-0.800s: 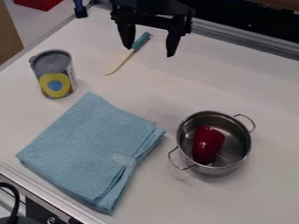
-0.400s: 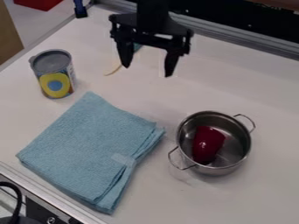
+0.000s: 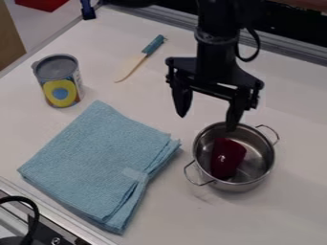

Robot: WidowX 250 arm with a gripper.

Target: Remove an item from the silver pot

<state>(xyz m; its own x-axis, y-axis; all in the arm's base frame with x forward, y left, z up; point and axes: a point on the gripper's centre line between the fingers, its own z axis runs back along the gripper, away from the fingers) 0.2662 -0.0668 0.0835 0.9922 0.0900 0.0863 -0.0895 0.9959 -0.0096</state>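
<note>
My gripper hangs above the table with its two fingers spread wide and nothing between them. One finger is over the far rim of the silver pot, while the other is up and to the left of the pot. Inside the pot lies a glossy dark red item, on its side against the left part of the bottom. The gripper is apart from the red item.
A folded blue cloth lies left of the pot. At the upper left stands a can with a yellow label. A knife with a teal handle lies behind the cloth, left of the arm.
The arm has come from the top edge toward the pot, moving down and to the right, with its gripper still open. The knife is uncovered again; pot and red item have stayed put.
</note>
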